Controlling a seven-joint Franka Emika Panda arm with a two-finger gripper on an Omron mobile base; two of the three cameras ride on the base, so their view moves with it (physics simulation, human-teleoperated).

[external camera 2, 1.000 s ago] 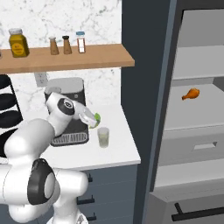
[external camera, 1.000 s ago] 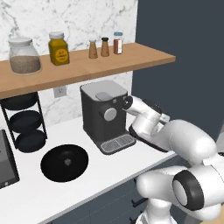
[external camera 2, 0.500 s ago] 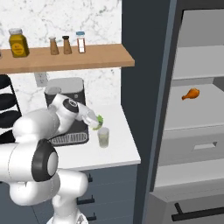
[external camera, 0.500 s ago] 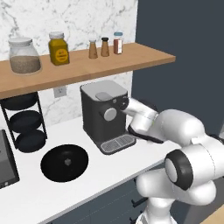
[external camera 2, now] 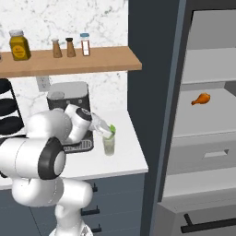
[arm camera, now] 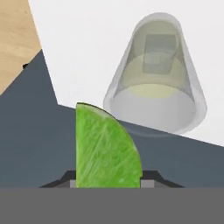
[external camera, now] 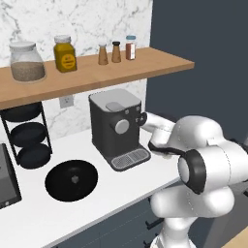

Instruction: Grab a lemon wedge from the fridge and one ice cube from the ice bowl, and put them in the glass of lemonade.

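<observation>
Centrally, item one: the robot's two-finger gripper [external camera 2: 109, 131], jaws clenched on a bright green, glossy lemon wedge [arm camera: 106, 148], which stands upright between the finger tips in the hand view with its curved rind edge uppermost. In the right base view the wedge shows as a small green fleck directly above the glass rim, whether touching it cannot be told.

Item two: the small clear tumbler of pale yellow-green lemonade [external camera 2: 109, 144], standing on the white countertop [external camera 2: 129, 152] near its right front corner, just beside the coffee machine. From the hand view a pale squarish block [arm camera: 159, 53] is visible inside the tumbler, below the liquid surface.

Item three: the dark grey boxy coffee machine [external camera: 116, 128] with a round front dial and a ribbed drip tray, set against the marble wall.

Item four: a round black plate [external camera: 71, 180], left of the machine on the counter.

Item five: a wooden wall shelf [external camera: 145, 63] bearing an amber lidded jar [external camera: 65, 53], a clear jar of grain [external camera: 26, 61] and three small shakers [external camera: 116, 51].

Item six: the tall dark grey fridge [external camera 2: 152, 69], door open, pale grey shelves exposed; an orange chicken drumstick [external camera 2: 201, 98] lies on one shelf.
</observation>
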